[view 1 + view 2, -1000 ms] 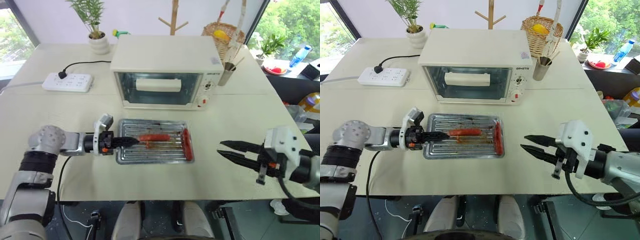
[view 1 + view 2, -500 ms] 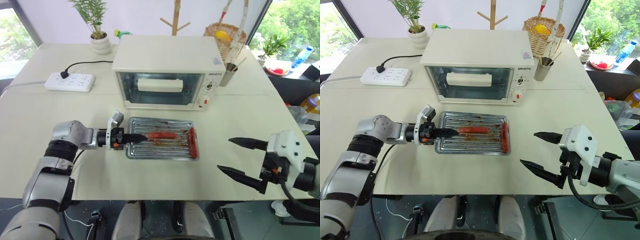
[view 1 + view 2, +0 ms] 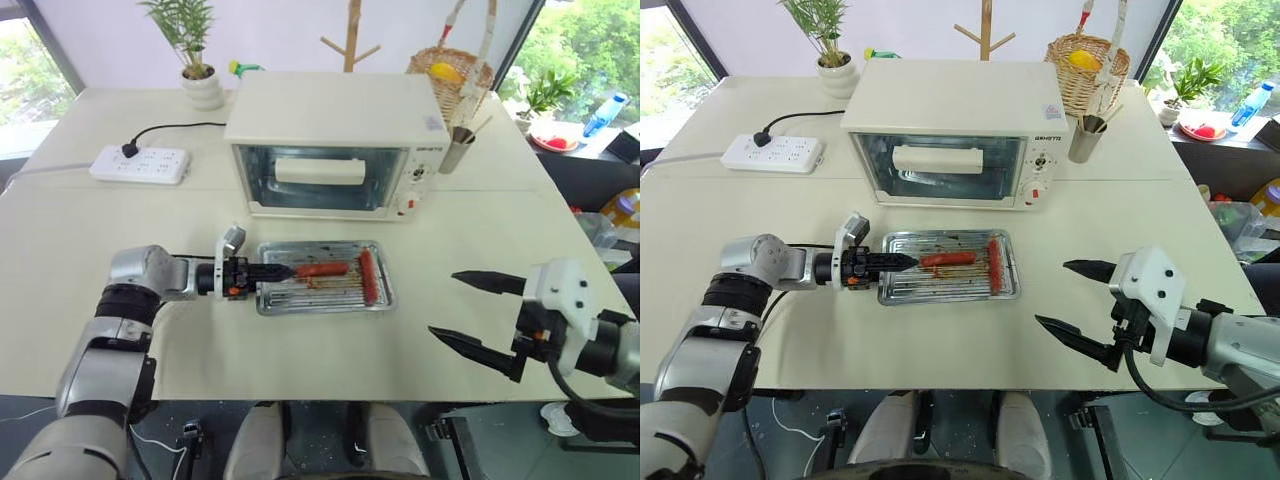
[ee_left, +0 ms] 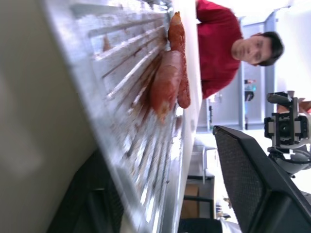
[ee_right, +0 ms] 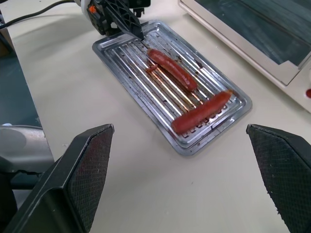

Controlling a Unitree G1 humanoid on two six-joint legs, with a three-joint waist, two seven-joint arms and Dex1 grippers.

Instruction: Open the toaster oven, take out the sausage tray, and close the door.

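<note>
The cream toaster oven (image 3: 335, 105) stands at the back centre of the table, its glass door (image 3: 300, 190) shut and the bar handle (image 3: 320, 170) level. In front of it the sausage tray (image 3: 320, 298) lies flat on the table with two sausages (image 3: 322, 269) in it. My left gripper (image 3: 288, 270) is at the tray's left end; in the left wrist view its fingers (image 4: 252, 184) stand apart with the tray's rim (image 4: 73, 58) between them. Off to the tray's right, my right gripper (image 3: 443, 305) hovers wide open and empty.
A white power strip (image 3: 137, 164) and a potted plant (image 3: 201, 88) sit at the back left. A wicker basket (image 3: 448, 72) and a metal cup (image 3: 455, 150) stand right of the oven. A person in red (image 4: 218, 43) is beyond the table's right side.
My right gripper's fingers have spread wide. My left gripper has gone from shut on the tray's rim to fingers apart, and the tray now lies flatter on the table.
</note>
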